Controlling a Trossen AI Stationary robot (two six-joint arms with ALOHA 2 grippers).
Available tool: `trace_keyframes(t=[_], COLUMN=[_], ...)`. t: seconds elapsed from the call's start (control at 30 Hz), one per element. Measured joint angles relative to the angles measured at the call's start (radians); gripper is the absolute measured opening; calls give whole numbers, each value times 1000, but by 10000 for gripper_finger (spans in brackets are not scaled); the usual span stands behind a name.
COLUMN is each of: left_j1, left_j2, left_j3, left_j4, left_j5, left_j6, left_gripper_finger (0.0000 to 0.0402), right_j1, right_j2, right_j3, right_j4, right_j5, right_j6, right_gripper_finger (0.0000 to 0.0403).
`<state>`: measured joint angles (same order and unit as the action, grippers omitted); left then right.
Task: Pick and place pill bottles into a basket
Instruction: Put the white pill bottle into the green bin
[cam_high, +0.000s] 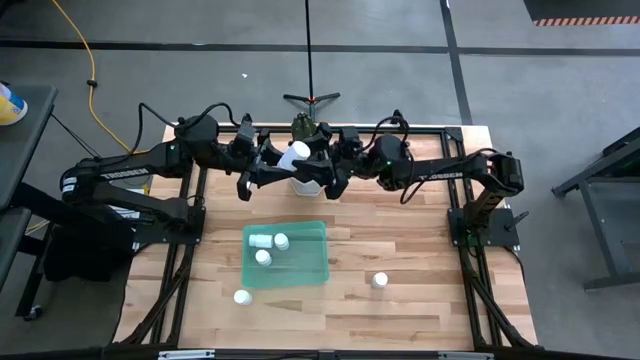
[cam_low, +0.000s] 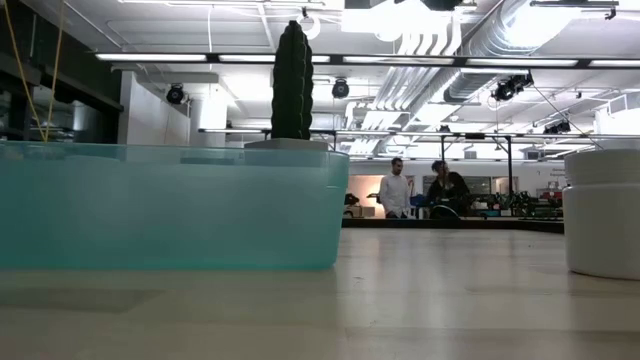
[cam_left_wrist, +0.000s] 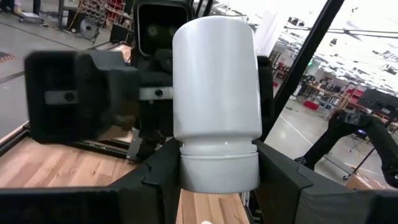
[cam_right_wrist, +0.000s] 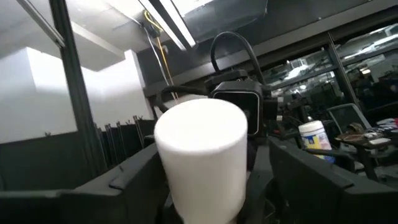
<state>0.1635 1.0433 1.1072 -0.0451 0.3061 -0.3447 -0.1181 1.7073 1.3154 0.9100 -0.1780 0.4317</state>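
Note:
A white pill bottle (cam_high: 298, 152) hangs high over the table's far middle, between my two grippers, which meet there nose to nose. My left gripper (cam_left_wrist: 217, 183) is shut on it. My right gripper (cam_right_wrist: 205, 186) is open; its fingers stand on either side of the bottle's flat bottom end (cam_right_wrist: 200, 127) with a gap on each side. The teal basket (cam_high: 310, 262) lies on the table's middle with three pill bottles (cam_high: 263, 257) in it. Two more bottles stand on the wood, one (cam_high: 241, 297) near the basket's front left corner and one (cam_high: 380, 280) to its right. My left gripper pinches the bottle's white cap (cam_left_wrist: 219, 168) between its two fingers (cam_left_wrist: 158, 180), one on each side. The fingers lie level and come from the table's left. The bottle's body sticks out ahead of them toward the right arm, lifted clear of everything.
A white pot (cam_high: 303, 184) with a dark cactus (cam_low: 292, 80) stands just under the two grippers, behind the basket (cam_low: 170, 210). One white bottle (cam_low: 605, 215) fills the low view's right edge. People stand far off in the room. Bare wood lies at the front.

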Motion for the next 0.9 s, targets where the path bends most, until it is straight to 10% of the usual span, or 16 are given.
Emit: trace_keyframes(t=[0.4, 0.9], left_j1=[-1, 0], left_j2=[2, -59], left_j3=[-1, -1], left_j4=[-18, -367], left_j5=[6, 59], left_j6=[1, 26], left_gripper_finger=[193, 193], right_j1=[-1, 3], right_j2=[-1, -3], right_j3=[394, 754], right_j4=[-748, -1573], right_j5=[9, 130], right_j6=[-243, -339], right_gripper_finger=[379, 390])
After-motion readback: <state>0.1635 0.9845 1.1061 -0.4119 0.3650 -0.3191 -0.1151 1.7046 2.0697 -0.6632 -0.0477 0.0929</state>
